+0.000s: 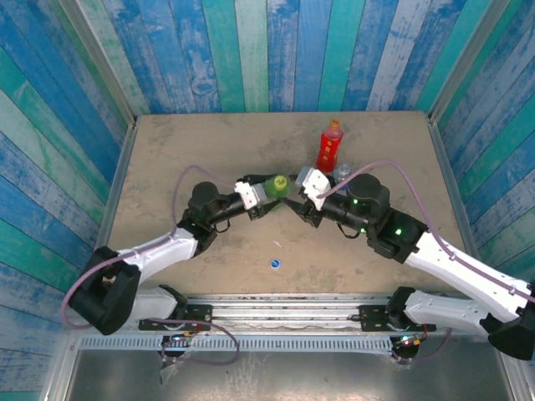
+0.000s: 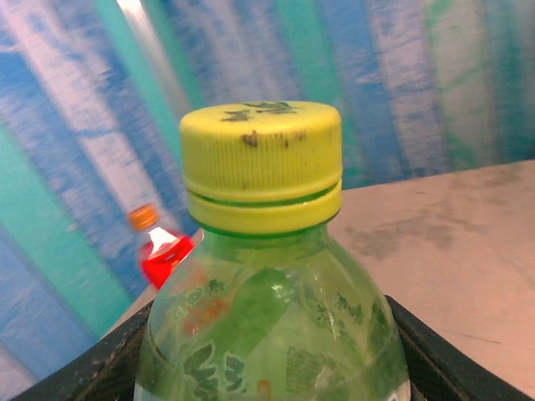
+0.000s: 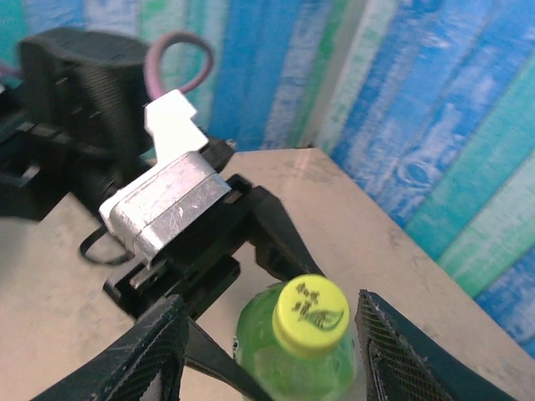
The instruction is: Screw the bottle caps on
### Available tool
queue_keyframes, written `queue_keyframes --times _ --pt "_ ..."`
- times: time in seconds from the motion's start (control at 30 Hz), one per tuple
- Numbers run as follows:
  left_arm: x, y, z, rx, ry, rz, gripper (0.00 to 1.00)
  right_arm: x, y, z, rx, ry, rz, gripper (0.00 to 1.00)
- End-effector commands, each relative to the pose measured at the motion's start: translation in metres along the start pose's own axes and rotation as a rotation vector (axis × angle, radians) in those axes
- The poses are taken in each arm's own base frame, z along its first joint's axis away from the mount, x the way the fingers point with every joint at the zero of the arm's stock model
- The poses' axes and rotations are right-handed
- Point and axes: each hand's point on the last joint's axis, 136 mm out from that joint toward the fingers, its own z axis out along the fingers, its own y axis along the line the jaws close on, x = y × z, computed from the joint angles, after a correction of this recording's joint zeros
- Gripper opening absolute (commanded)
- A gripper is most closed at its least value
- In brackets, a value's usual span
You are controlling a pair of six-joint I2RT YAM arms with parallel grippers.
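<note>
Yellow-green cap (image 3: 312,315) sits atop the green bottle (image 1: 276,185); my left gripper (image 1: 268,191) clamps that bottle's body. Right gripper (image 3: 274,330) straddles the cap, fingers spread clear of it. Blue cap (image 1: 274,264) lies well nearer me than the bottle, red bottle (image 1: 329,146) beyond it to the right.

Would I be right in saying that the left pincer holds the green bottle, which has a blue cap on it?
Not quite: the cap on the green bottle is yellow-green, not blue, as the left wrist view shows. The left pincer does hold that bottle.
</note>
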Motion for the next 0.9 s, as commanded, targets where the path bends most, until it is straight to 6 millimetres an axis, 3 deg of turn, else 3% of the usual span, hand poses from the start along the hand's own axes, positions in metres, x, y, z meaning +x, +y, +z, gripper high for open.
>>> queue_keyframes --times 0.0,0.2,0.47,0.57,0.67,0.87 --pt "-0.039 -0.031 -0.012 0.199 -0.093 0.109 0.61 0.000 0.022 -0.009 -0.139 0.023 -0.094 0.54" --pt "-0.047 -0.042 -0.016 0.273 -0.118 0.118 0.61 -0.005 0.033 -0.005 -0.213 0.010 -0.109 0.48" --pt "-0.046 -0.037 -0.016 0.232 -0.122 0.125 0.62 -0.005 0.031 0.005 -0.214 0.015 -0.084 0.23" --pt "-0.052 -0.023 -0.016 0.131 -0.144 0.124 0.62 -0.001 0.020 0.010 -0.148 0.037 -0.053 0.14" --pt "-0.059 0.003 -0.018 -0.026 -0.173 0.089 0.60 0.003 -0.006 0.017 0.010 0.029 0.019 0.11" --pt "-0.047 0.062 -0.020 -0.368 -0.165 -0.020 0.59 0.031 -0.054 0.038 0.327 0.044 0.264 0.07"
